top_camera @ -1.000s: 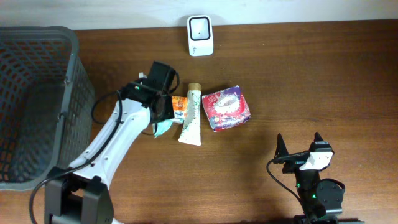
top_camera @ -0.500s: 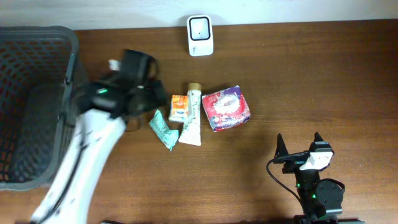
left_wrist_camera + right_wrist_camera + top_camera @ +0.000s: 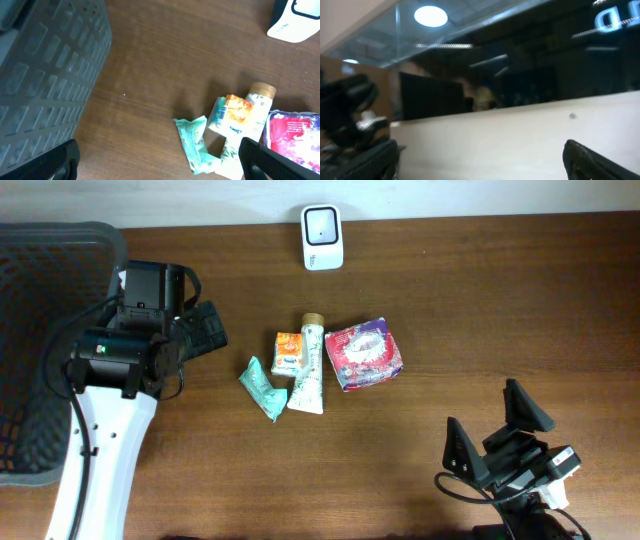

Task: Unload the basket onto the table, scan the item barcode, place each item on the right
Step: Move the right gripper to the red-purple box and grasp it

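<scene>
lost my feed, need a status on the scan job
Left pincer open, empty, by the basket. Right pincer open, empty. Teal sachet, orange packet, tube and red pack bunched mid-table, none at the scanner. Nothing blocking them.

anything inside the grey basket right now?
Overhead, the basket shows only bare dark mesh, no item visible. The left arm covers its right side, and the frame crops its left edge, so those parts cannot be checked.
</scene>
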